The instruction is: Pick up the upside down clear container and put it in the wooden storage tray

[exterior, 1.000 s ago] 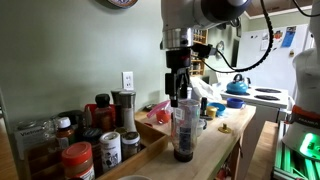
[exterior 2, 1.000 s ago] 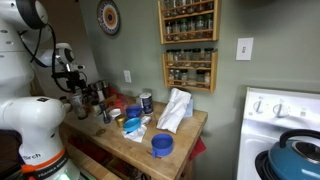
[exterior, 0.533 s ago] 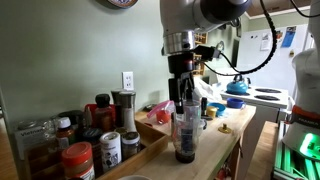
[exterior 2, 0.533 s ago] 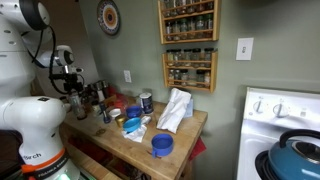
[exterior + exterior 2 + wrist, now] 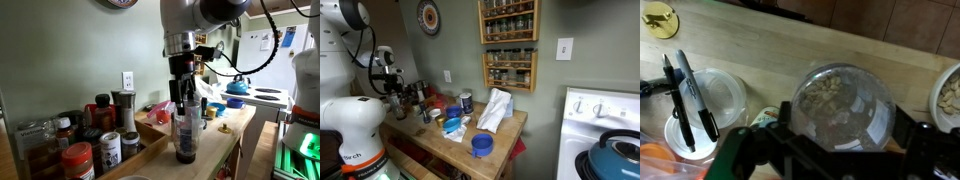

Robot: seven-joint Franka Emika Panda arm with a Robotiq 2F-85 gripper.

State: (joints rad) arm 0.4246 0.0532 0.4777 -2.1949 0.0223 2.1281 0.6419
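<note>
My end effector [image 5: 180,98] hangs straight down over the container [image 5: 184,132], its jaws apart and straddling the container's upper end. In the wrist view the fingers [image 5: 782,130] sit just beside the container's round top, one on each side. I cannot tell whether they touch it.

The container stands upright on the bench [image 5: 215,150], near the front edge and apart from the tray [image 5: 152,130]. The tray lies along the back edge, by the wall.

As I judge it, the approach is done and nothing more. The grasp has not closed and the container is not lifted. Closing, lifting, carrying toward the back edge and setting down in the tray are all left to do.

Counts:
- One container.
- One tray.
- One grinder [image 5: 123,108], standing at the back edge.
- At least five jars [image 5: 78,160], crowded toward the back corner. More may be hidden behind them.
- One cup [image 5: 725,95] in the wrist view, just beside the container, holding two pens [image 5: 702,105].
- Several blue bowls [image 5: 482,146] in an exterior view, one near the front edge.
</note>
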